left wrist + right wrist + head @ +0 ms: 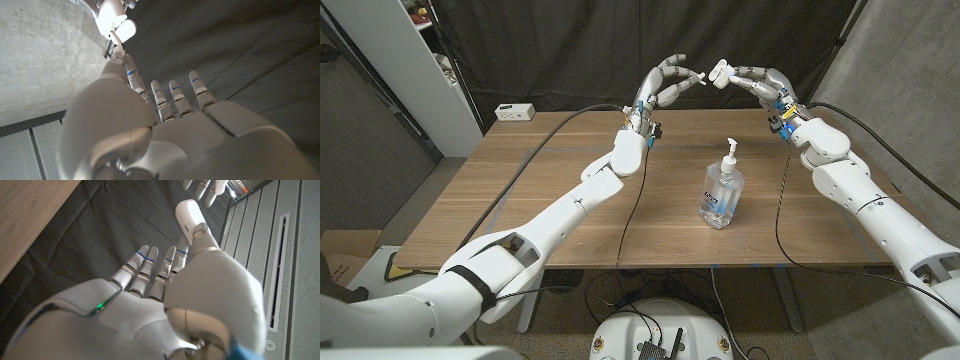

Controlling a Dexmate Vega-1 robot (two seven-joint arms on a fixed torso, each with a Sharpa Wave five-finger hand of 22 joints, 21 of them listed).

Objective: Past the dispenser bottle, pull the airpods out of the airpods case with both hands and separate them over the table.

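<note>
Dispenser bottle on table, right hand holding airpods case

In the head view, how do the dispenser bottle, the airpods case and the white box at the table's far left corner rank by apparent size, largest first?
1. Dispenser bottle, clearly largest.
2. White box.
3. Airpods case, held in the right hand.
The box and the case lie farther from the camera than the bottle, so their true sizes remain unsure.

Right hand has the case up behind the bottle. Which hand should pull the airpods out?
Left, probably. The right hand holds the airpods case, and the left hand has its fingertips right at it.
</note>
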